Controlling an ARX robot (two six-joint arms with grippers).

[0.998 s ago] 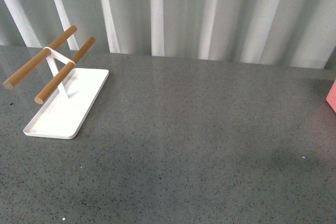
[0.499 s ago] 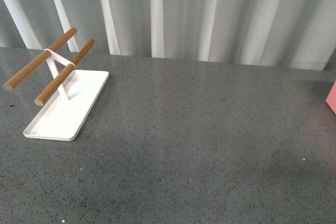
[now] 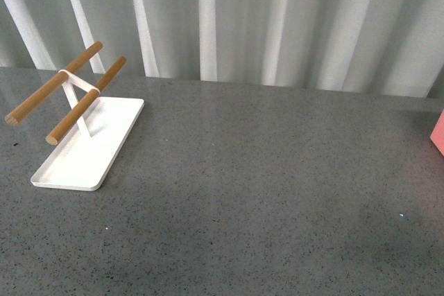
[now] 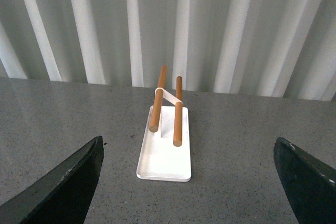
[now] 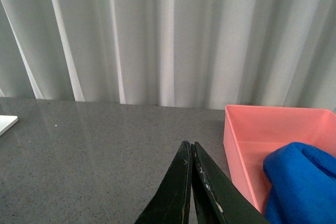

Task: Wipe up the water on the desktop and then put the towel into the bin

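Note:
The blue towel (image 5: 304,182) lies bunched inside the pink bin (image 5: 247,129), seen in the right wrist view. A corner of the bin (image 3: 438,133) shows at the right edge of the front view. My right gripper (image 5: 190,145) is shut and empty, above the dark-grey speckled desktop (image 3: 263,171) just beside the bin. My left gripper (image 4: 189,142) is open wide and empty, facing the white tray across the desktop. Neither arm shows in the front view. I see no water on the desktop.
A white tray (image 3: 66,164) with a rack of two wooden rods (image 3: 83,100) stands at the left of the desktop; it also shows in the left wrist view (image 4: 157,161). A pale curtain (image 3: 277,19) hangs behind the desktop.
The front view has shifted slightly: the tray and the desktop's back edge sit a little lower in the frame. Nothing on the desktop has moved.

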